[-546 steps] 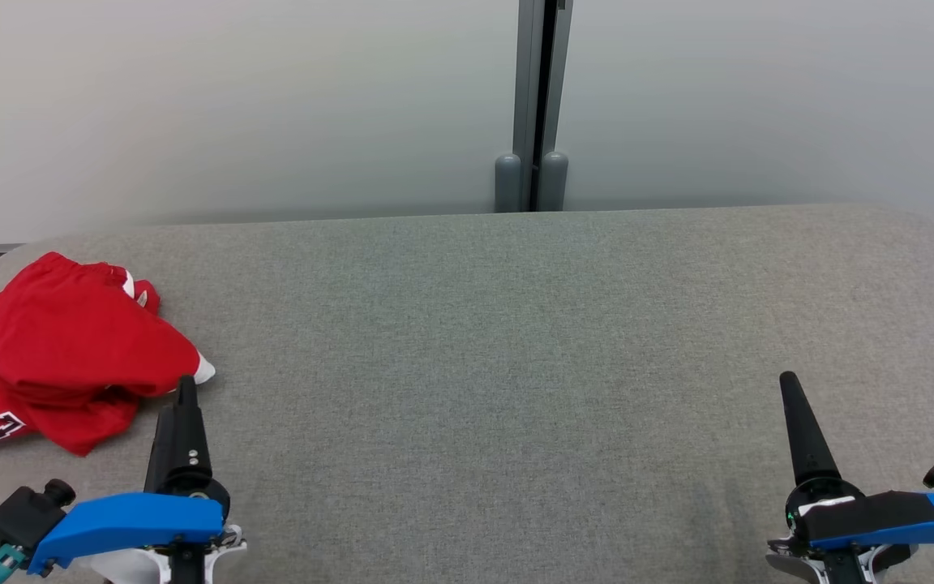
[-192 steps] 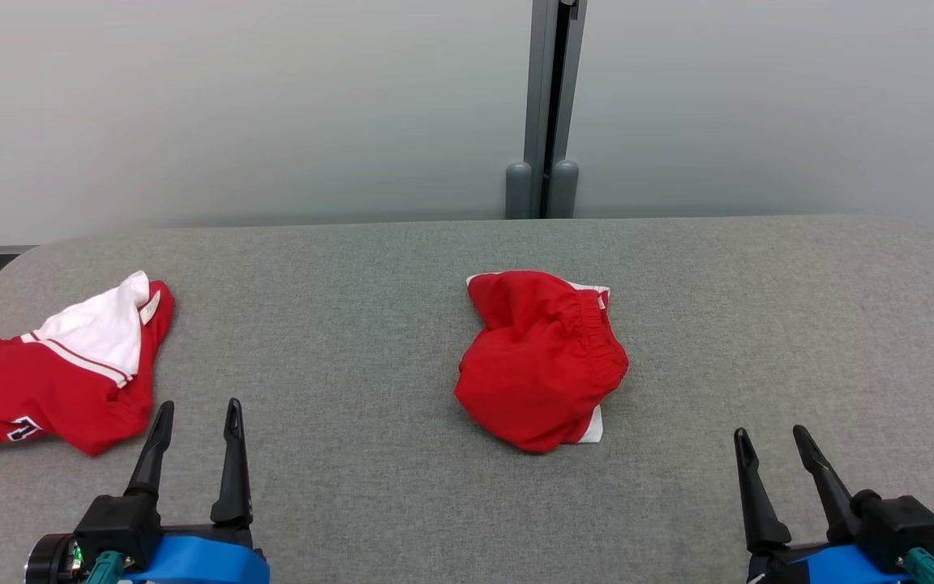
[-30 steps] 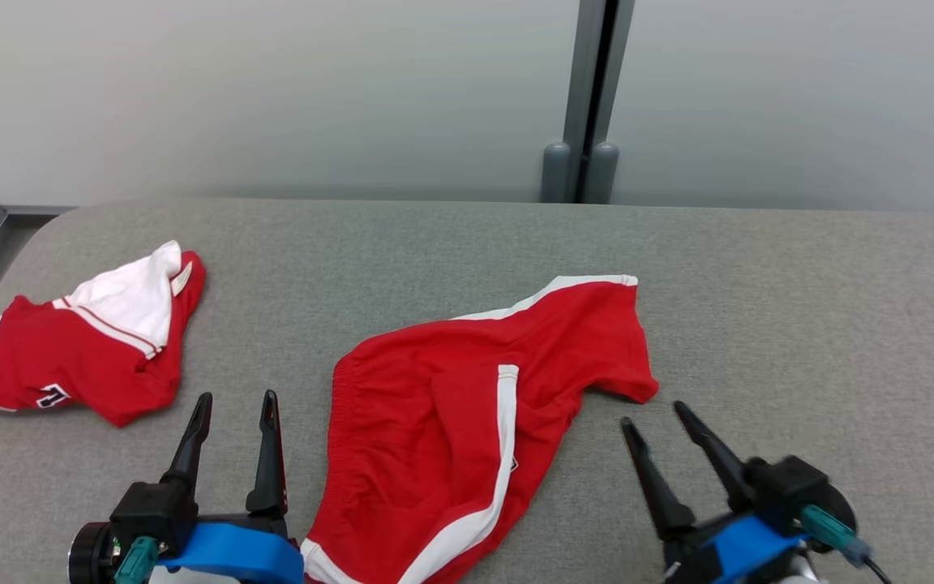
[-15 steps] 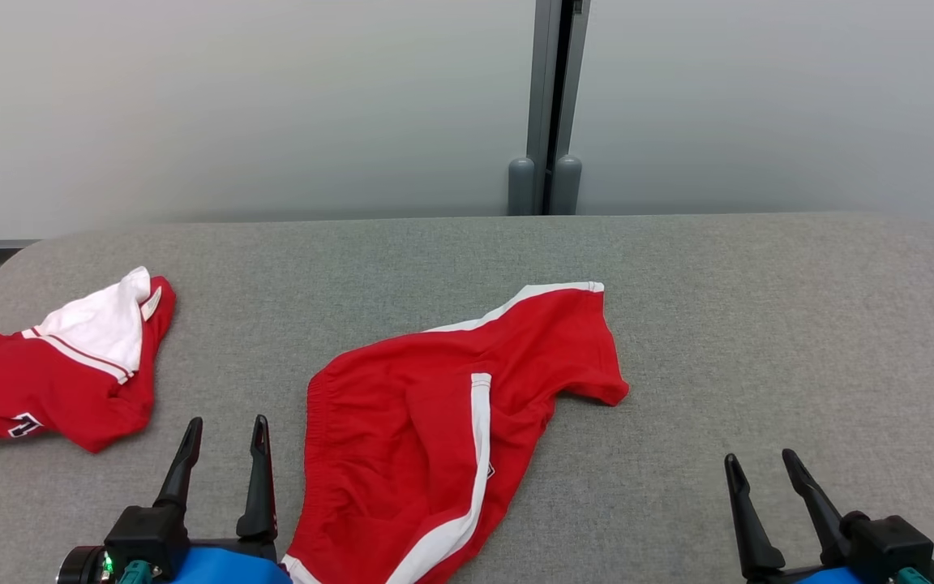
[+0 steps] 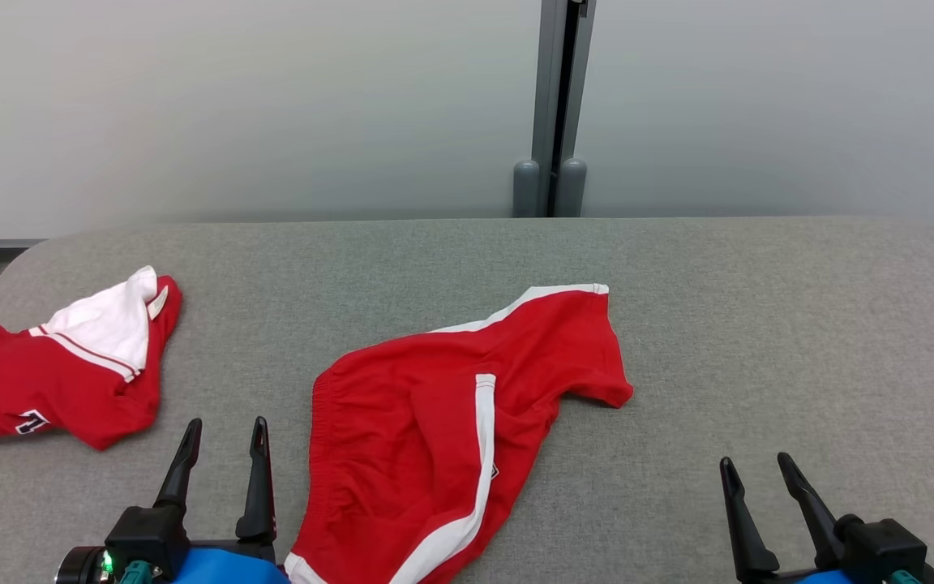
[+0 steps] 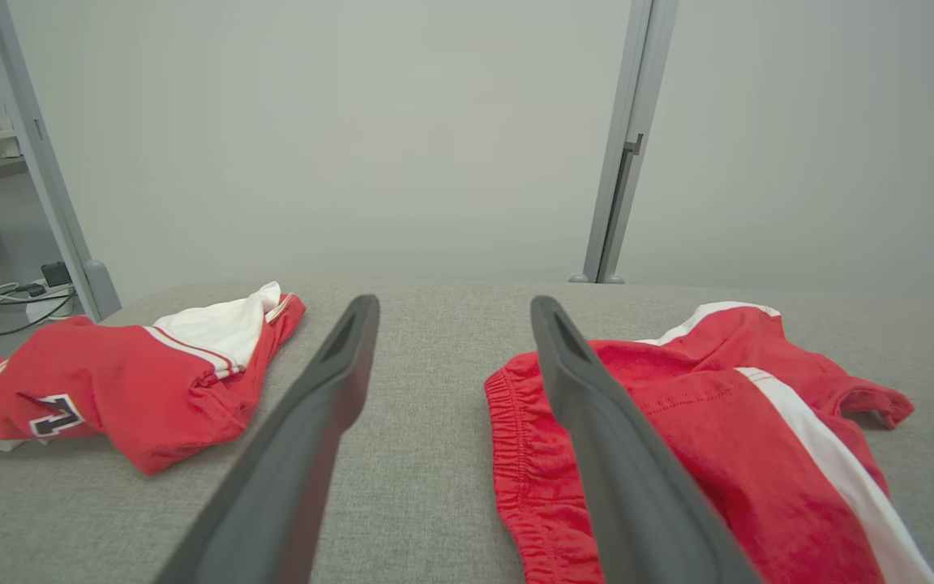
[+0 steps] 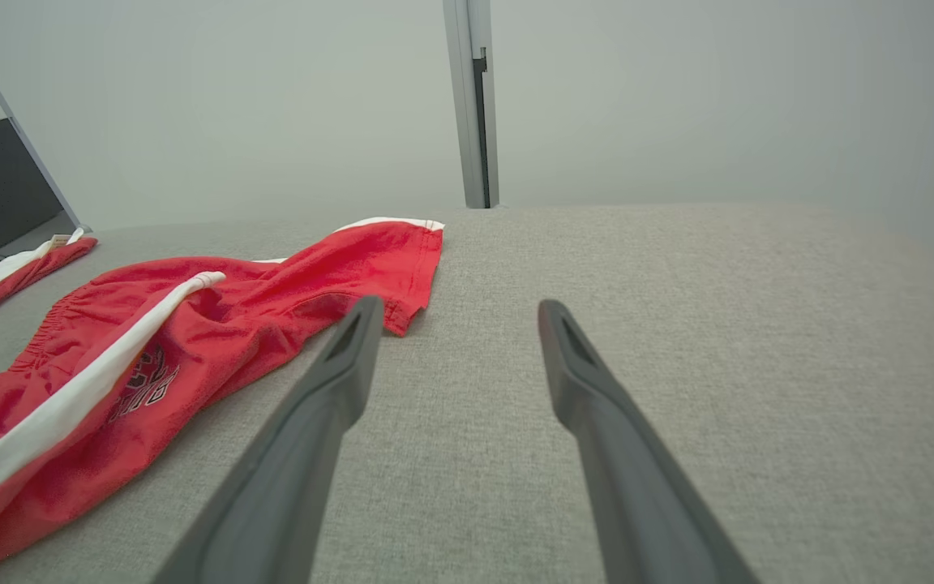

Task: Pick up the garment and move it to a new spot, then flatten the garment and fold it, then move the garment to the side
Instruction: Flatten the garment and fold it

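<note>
lying between both spread, empty jaws — red shorts [image 5: 402, 438], nearer the left jaws.

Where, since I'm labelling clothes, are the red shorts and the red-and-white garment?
red shorts [image 5: 402, 438]: head view, red panel left of the white stripe.
red-and-white garment [image 5: 53, 389]: head view, red body below the white part.

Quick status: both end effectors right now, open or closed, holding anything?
Left end effector: open, holding nothing, beside the red shorts.
Right end effector: open, holding nothing, over the bare table.
</note>
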Tool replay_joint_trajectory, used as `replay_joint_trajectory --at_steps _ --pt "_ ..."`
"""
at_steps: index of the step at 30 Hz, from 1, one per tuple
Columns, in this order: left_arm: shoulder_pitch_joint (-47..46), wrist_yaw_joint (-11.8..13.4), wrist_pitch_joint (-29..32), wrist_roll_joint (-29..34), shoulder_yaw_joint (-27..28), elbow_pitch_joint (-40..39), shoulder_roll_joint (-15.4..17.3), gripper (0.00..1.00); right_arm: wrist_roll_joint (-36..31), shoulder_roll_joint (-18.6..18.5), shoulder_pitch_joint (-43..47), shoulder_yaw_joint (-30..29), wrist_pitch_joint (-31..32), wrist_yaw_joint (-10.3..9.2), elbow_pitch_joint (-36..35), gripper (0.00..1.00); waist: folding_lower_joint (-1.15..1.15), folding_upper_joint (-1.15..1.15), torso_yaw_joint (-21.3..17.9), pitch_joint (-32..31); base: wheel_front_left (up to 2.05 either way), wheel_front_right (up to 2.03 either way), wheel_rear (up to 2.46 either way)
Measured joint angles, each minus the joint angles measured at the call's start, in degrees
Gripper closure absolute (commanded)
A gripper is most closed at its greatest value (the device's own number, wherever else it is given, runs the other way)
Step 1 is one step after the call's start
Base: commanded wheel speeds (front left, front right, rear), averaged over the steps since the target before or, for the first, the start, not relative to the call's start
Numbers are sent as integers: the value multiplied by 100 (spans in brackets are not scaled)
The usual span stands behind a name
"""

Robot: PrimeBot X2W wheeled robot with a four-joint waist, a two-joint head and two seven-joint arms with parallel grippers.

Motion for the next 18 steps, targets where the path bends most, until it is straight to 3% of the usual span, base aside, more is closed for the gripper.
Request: replay_joint_trajectory --at_steps 7,18 --pt "-38 -1 0 2 -32 31 -3 0 16 10 -334 314 -1 0 129 0 0 0 127 10 0 0 0" --pt "-237 -2 0 -40 -193 53 -18 0 223 25 -1902 1433 225 1 833 0 1 0 466 182 0 0 0"
